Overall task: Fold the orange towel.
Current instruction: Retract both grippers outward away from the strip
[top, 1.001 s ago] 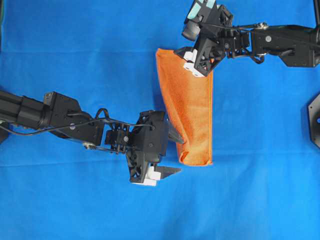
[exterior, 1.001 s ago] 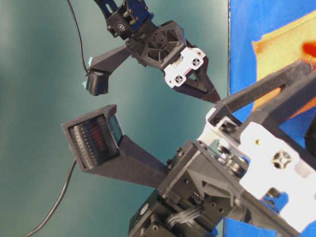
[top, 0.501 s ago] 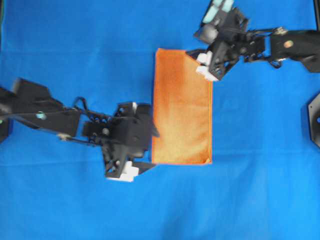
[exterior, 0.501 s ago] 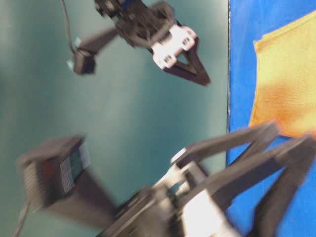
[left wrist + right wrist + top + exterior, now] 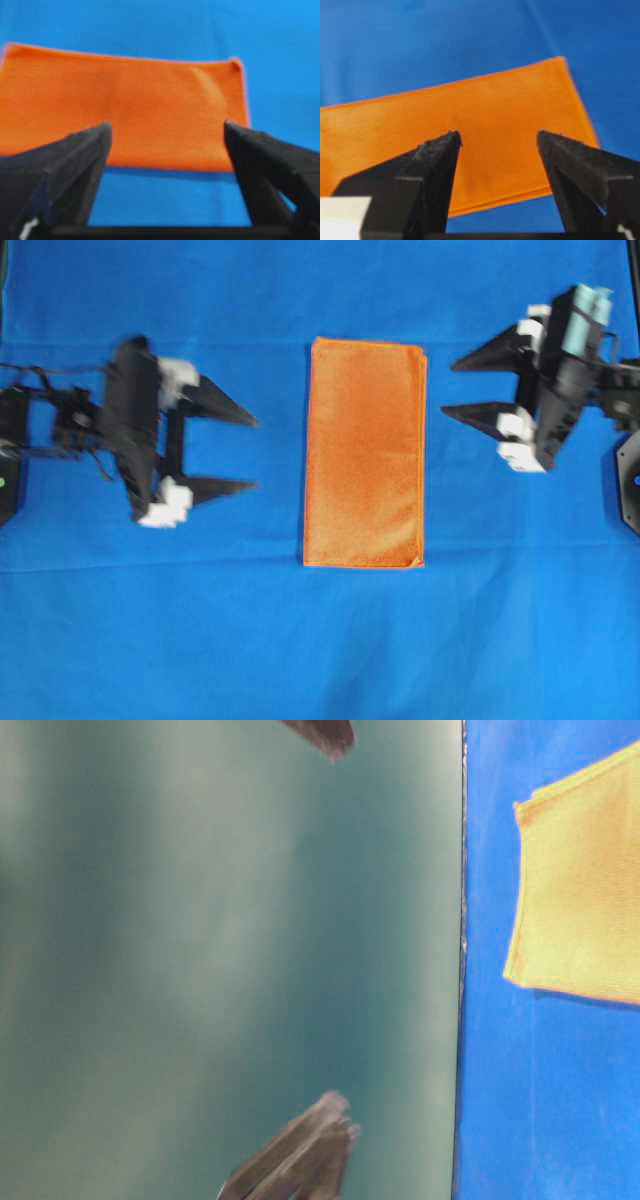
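Orange towel (image 5: pixel 365 453) lies flat on the blue table cover (image 5: pixel 320 640), folded into a tall narrow rectangle, roughly mid-table and a little toward the far edge in the overhead view. Long edges run front to back. Layers sit nearly flush; a thin sliver of the lower layer shows along the right long edge and at the near right corner. Surface looks smooth, no visible bunching.

Left gripper (image 5: pixel 252 453) is to the left of the towel, apart from it, fingers pointing at its left long edge. Jaws spread wide, nothing between them. Left wrist view: both black fingers (image 5: pixel 75 165) frame the towel (image 5: pixel 125 105), fingertips overlapping the cloth in the view, blue cover visible below its near edge.

Right gripper (image 5: pixel 448 387) is to the right of the towel, apart from it, fingers pointing at the right long edge. Jaws released, spread wide, holding nothing. Right wrist view: towel (image 5: pixel 470 120) seen between and beyond the fingers (image 5: pixel 432 175); whether the tips overlap the cloth is not clear from this angle.

Nothing lies on the towel or between it and either gripper. A black fixture (image 5: pixel 630 480) sits at the right edge of the table. Table-level view: blurred, only dark finger tips at top and bottom, towel corner (image 5: pixel 580 900) at right.
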Controlling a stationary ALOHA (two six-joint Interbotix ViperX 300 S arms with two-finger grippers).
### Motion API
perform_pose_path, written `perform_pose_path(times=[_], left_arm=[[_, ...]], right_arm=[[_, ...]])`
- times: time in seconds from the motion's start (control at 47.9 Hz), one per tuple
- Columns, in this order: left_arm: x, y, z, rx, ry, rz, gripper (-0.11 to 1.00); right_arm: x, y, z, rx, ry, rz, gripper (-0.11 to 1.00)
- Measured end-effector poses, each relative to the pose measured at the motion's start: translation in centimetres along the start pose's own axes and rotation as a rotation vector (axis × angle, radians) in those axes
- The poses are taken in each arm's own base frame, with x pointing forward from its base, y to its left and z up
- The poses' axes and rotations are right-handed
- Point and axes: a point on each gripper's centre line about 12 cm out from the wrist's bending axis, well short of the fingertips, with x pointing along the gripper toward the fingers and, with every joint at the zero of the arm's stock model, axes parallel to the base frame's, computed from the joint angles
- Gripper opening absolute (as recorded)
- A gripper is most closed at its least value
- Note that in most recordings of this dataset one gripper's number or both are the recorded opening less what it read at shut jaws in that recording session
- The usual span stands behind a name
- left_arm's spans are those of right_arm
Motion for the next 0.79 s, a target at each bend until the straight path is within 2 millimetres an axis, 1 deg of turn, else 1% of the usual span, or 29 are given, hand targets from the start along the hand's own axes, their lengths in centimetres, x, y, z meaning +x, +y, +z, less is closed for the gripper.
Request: perform_pose_path(times=[0.083, 0.167, 0.313, 0.501, 0.668, 0.793], left_arm=[[-1.4, 0.6, -0.5, -0.007, -0.042, 0.018, 0.86], [-2.4, 0.9, -1.0, -0.011, -0.075, 0.027, 0.86], [-3.0, 1.0, -1.6, -0.012, -0.099, 0.031, 0.86], [-2.8, 1.1, -1.8, -0.011, -0.096, 0.032, 0.86], [-2.1, 1.1, -1.8, -0.012, -0.084, 0.034, 0.86], [-1.0, 1.8, -1.3, -0.019, -0.079, 0.056, 0.86]], right_arm=[[-0.8, 0.3, -0.5, 0.002, -0.020, 0.022, 0.64], [-1.1, 0.4, -1.2, 0.007, -0.029, 0.043, 0.64], [-1.1, 0.9, -1.4, 0.009, -0.049, 0.082, 0.64], [-1.1, 0.9, -1.4, 0.009, -0.051, 0.088, 0.64], [-1.0, 0.6, -1.4, 0.016, -0.050, 0.077, 0.64], [-0.7, -1.1, -1.4, 0.044, -0.036, 0.004, 0.64]])
